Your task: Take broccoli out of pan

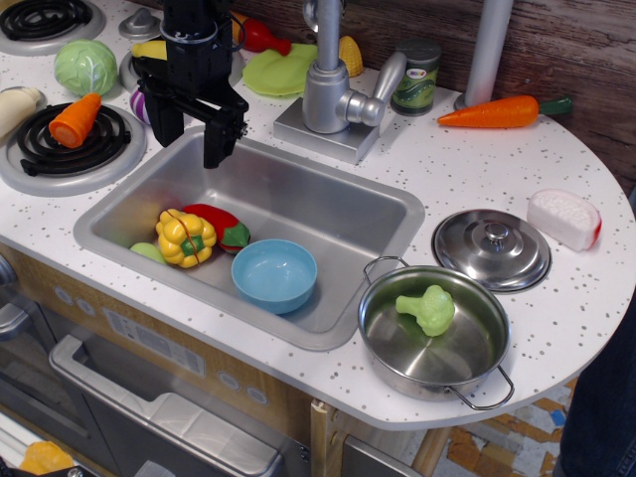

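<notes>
The broccoli is a small light-green floret lying inside the pan, a shiny steel pot with two wire handles at the counter's front right. My gripper is black and hangs over the back left corner of the sink, far to the left of the pan. Its two fingers point down with a gap between them and nothing held.
The steel sink holds a blue bowl, a yellow pepper and a red pepper. A domed lid lies behind the pan. The faucet, a can, a carrot, a cabbage and stove burners surround the sink.
</notes>
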### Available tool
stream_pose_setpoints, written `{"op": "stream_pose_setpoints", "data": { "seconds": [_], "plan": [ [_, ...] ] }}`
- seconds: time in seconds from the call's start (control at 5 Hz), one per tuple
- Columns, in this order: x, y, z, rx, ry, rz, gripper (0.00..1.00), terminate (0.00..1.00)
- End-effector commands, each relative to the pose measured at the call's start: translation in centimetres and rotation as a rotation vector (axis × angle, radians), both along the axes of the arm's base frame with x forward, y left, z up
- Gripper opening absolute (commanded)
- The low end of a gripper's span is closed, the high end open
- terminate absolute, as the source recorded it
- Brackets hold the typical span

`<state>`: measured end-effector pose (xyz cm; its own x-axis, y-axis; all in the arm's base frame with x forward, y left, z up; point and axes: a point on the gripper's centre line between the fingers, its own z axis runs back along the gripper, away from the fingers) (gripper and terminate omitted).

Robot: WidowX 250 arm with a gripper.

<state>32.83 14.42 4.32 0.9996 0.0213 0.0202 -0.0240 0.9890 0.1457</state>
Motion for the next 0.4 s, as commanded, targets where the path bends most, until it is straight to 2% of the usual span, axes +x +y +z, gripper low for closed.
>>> {"op": "stream_pose_setpoints", "data": {
  "seconds": [0.0,0.2],
  "plan": [
    [0.0,0.0,0.0,0.0,0.0,0.0,1.0,0.0],
    [-1.0,-3.9,2.9,0.025,-0.002,0.022,1.0,0.0]
  ]
}}
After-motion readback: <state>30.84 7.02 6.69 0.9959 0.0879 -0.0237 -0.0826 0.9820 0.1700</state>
